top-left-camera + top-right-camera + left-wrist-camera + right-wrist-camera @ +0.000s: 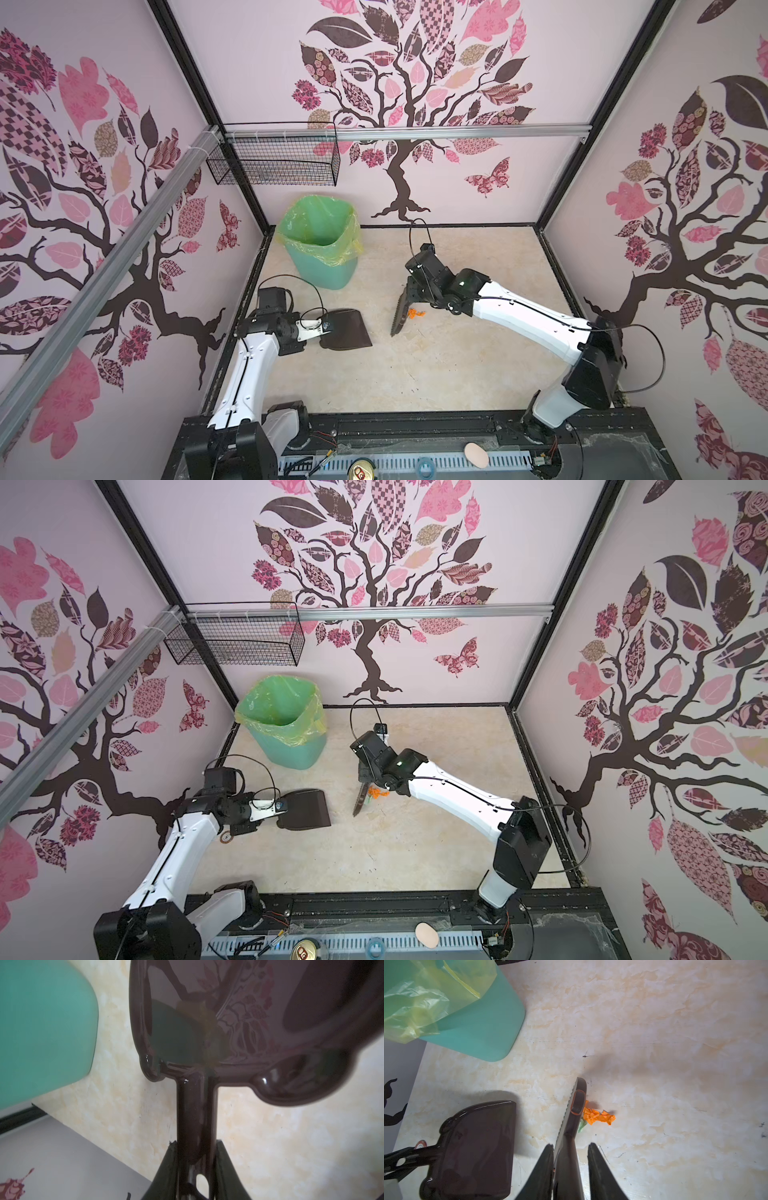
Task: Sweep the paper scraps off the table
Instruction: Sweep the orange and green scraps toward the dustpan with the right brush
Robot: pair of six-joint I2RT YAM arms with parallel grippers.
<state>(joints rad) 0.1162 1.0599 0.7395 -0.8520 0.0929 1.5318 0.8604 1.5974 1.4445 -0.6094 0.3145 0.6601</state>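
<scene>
From your right claw the brush ran forward and down toward the surface. Its toothed bristle edge showed on the side facing the dustpan. Whether the bristles touched the surface could not be told.

The scraps, a small clump of orange wads with one pale green one, lay on the surface just beside the brush head. They were partly hidden by it, on the side away from the dustpan. So the step in hand looked to be getting the brush behind the clump. A push toward the dustpan from where the brush stood would likely have moved nothing.

It seemed best for you to lift the brush over the scraps and set it down just beyond them. From there you could draw it low toward the dustpan's mouth in one slow stroke. Pressing the bristles to the surface would have stopped the light paper slipping beneath or flicking aside. The dustpan's lip needed to sit flush on the surface, and whether it did could not be told.

Your right claw was closed on the brush handle, which passed between its two fingers, and it touched nothing else. Your left claw was closed on the dustpan's thin handle, a finger tight on each side. The teal bin stood beyond the dustpan, well apart from the scraps.
</scene>
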